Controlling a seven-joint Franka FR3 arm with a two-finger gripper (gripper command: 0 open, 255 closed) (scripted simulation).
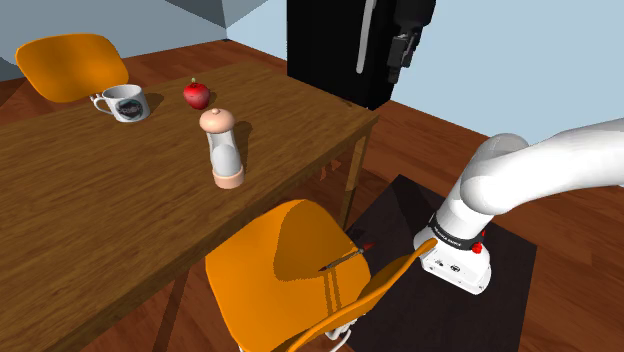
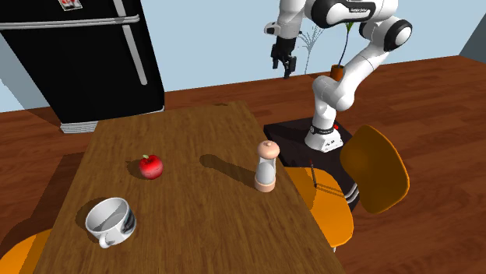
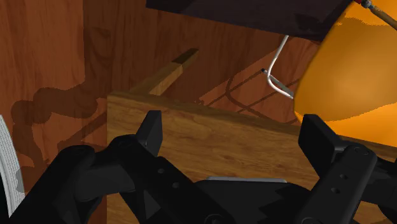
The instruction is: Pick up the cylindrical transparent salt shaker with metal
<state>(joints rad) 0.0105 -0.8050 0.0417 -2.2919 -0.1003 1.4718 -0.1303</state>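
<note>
The salt shaker (image 1: 221, 148) (image 2: 265, 166) stands upright on the wooden table (image 1: 100, 210) (image 2: 195, 226), near the edge where the arm's stand is. It has a pale translucent body with a pinkish-tan rounded cap and base. My black gripper (image 1: 398, 55) (image 2: 284, 61) hangs high in the air above the table's corner by the fridge, far from the shaker. In the wrist view the gripper (image 3: 235, 137) is open with nothing between its fingers (image 3: 151, 130), and the table's corner (image 3: 210, 127) lies below it.
A red apple (image 1: 196, 95) (image 2: 150, 166) and a white mug (image 1: 124, 103) (image 2: 109, 220) sit further along the table. An orange chair (image 1: 290, 270) (image 2: 374, 167) (image 3: 343, 76) stands between table and stand. A black fridge (image 1: 340, 45) (image 2: 78, 54) rises behind.
</note>
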